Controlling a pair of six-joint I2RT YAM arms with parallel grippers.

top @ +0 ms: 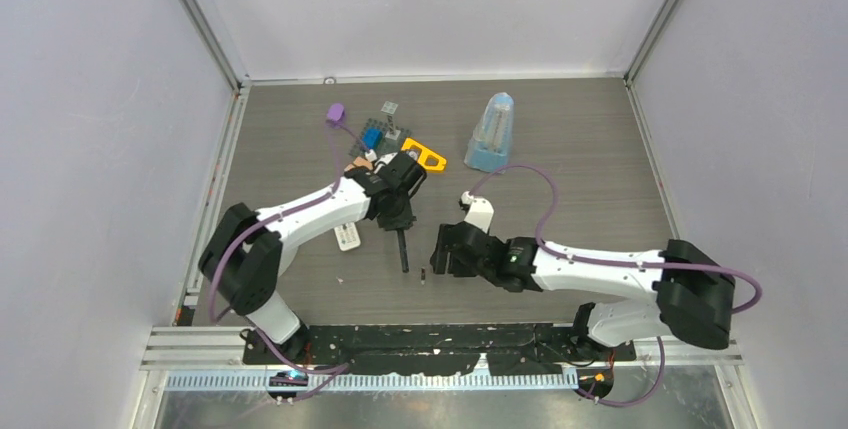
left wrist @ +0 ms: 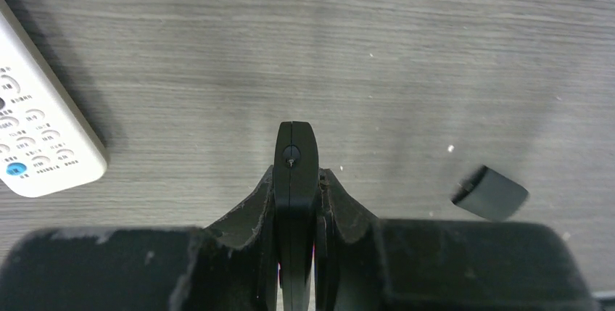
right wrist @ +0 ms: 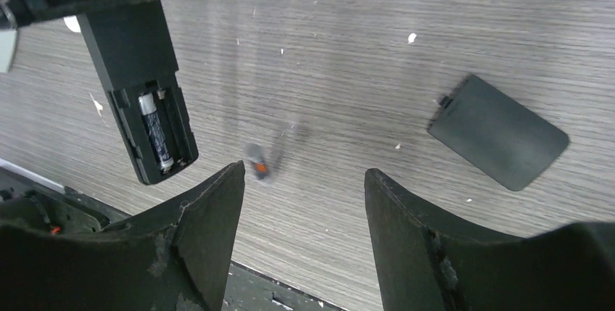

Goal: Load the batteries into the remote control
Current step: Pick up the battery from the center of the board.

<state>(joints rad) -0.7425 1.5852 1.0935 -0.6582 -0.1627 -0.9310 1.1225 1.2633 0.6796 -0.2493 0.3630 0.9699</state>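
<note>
- Grey wood-grain worktop [top: 580, 209] is carrying everything; a clutter of small parts is sitting toward its far side.
- Clear blue container [top: 490, 134] is standing upright at the far side, well apart from both claws.
- Left claw [top: 398, 217] is reaching to mid-worktop and clamping narrow on the black remote [right wrist: 134, 50]. In the left wrist view the fingers are pressing both faces of it, seen edge-on.
- Right claw [right wrist: 303, 177] is hovering low over the worktop with its jaws standing wide, gripping nothing.
- White remote [top: 347, 237] is lying flat, buttons up, just left of the black remote and beside the left forearm; neither claw is touching it.
- Black remote is being held by its far end, back side showing to the right wrist view, battery bay open and pointing toward the arm bases.
- Black cover [right wrist: 497, 131] is lying flat on the worktop, apart from the black remote, to the right in the right wrist view.
- Yellow part [top: 425, 156] is lying at the edge of the far clutter, just beyond the left claw.
- Loaded battery [right wrist: 155, 131] is sitting lengthwise in one slot of the bay; the slot beside it is showing bare.
- Loose battery [right wrist: 257, 168], orange-ended and blurred, is showing on the worktop between the right claw's two fingers, touching neither.
</note>
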